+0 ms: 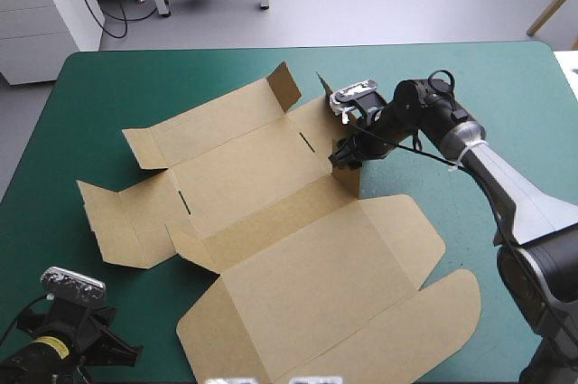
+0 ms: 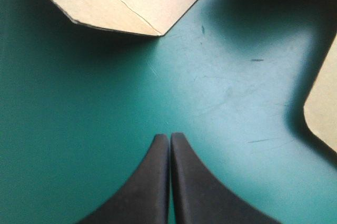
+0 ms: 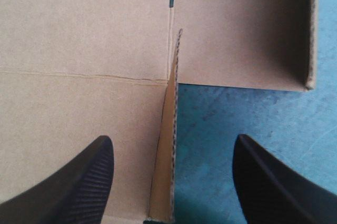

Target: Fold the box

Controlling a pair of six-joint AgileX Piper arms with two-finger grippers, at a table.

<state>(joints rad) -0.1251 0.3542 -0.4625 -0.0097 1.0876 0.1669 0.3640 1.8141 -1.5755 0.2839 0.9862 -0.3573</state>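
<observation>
The box (image 1: 298, 221), a brown sheet lying mostly flat with a few flaps raised, fills the centre of the teal-green table (image 1: 90, 104). Right of centre in the high view, the right gripper (image 3: 174, 144) has its fingers wide apart, astride an upright flap (image 3: 163, 171). At lower left, the left gripper (image 2: 169, 137) has its fingers pressed together over bare cover, near a box corner.
</observation>
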